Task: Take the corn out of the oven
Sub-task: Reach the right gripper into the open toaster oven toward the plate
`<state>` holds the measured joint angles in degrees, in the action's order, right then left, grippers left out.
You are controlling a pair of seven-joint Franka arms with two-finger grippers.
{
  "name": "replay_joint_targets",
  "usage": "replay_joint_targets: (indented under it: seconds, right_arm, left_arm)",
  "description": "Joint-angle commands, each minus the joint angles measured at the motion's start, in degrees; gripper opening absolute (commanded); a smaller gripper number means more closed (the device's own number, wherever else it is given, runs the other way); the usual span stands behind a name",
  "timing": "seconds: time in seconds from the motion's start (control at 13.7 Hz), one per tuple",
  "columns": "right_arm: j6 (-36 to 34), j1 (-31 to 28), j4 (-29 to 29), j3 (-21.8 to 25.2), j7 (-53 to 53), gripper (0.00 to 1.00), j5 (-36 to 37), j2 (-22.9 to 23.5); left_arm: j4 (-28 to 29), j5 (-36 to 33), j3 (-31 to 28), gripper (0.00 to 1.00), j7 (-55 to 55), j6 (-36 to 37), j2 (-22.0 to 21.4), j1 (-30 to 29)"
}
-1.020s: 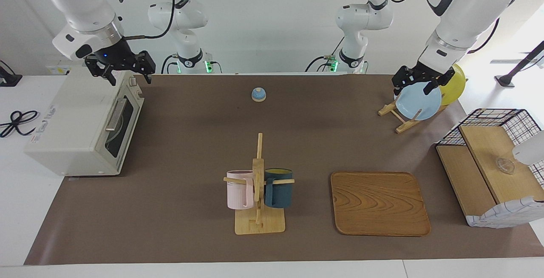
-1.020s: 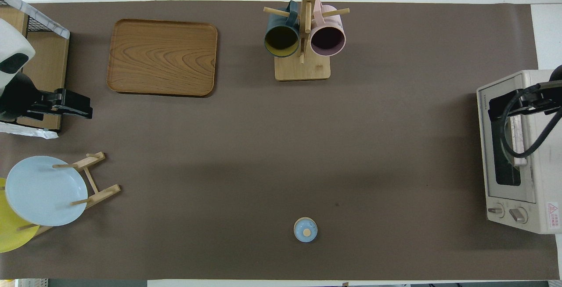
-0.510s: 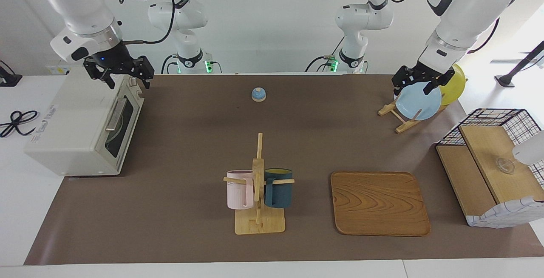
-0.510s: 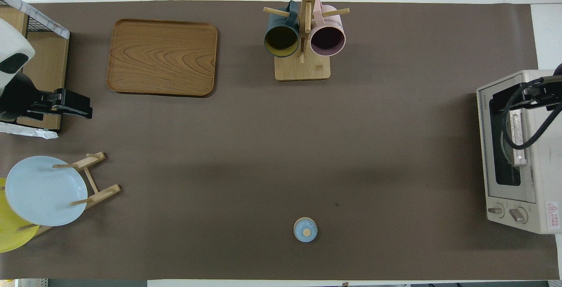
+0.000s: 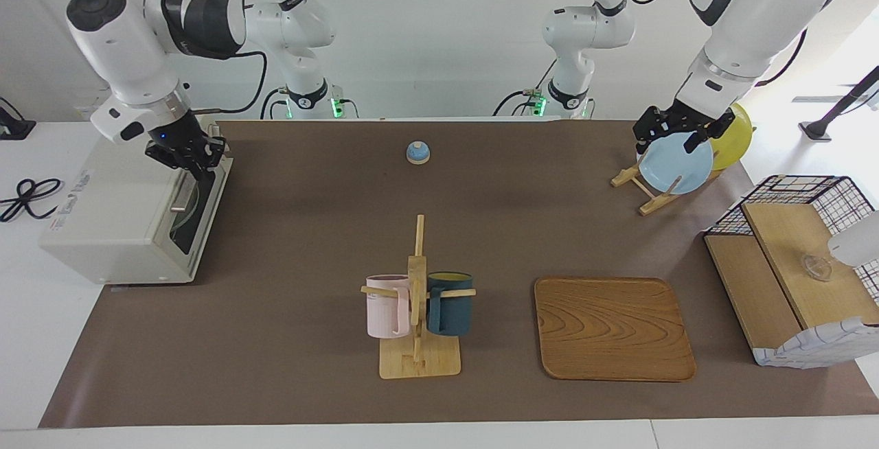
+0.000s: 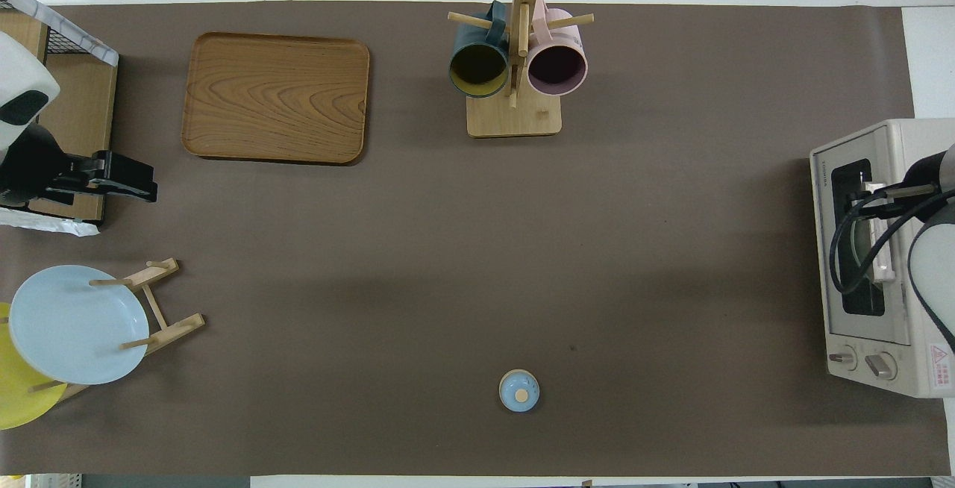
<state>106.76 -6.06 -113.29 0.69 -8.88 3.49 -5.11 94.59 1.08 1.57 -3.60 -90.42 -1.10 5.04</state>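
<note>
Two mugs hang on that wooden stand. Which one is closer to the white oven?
The pink mug. It hangs on the side of the wooden stand toward the oven; the dark teal mug hangs on the side toward the wooden tray.

White glossy arms, dark grey joint caps, black pincers, looping black cables

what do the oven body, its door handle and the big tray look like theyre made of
The oven body looks like painted sheet metal: smooth cream-white panels with crisp edges. Its door handle seems to be bare metal, a pale silvery bar, though plastic can't be ruled out. The tray looks like wood with a satin finish, showing clear curved grain; it could be a veneer.
</note>
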Motion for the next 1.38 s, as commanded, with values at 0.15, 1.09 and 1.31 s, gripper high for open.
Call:
replay_joint_targets:
  seconds: [0.15,1.09,1.31]
  right_arm:
    - [2.92,-3.52,-2.73,-0.17,0.7,0.0,4.68,0.63]
    - [8.98,-3.27,-5.54,-0.52,4.3,0.0,3.98,3.61]
    - [12.14,-1.77,-5.71,-0.6,6.59,0.0,3.8,6.42]
  left_arm:
    - [-0.55,0.5,0.45,1.0,0.44,0.42,-0.04,-0.65]
    - [-0.55,0.5,0.45,1.0,0.44,0.42,-0.04,-0.65]
    - [-0.55,0.5,0.45,1.0,0.44,0.42,-0.04,-0.65]
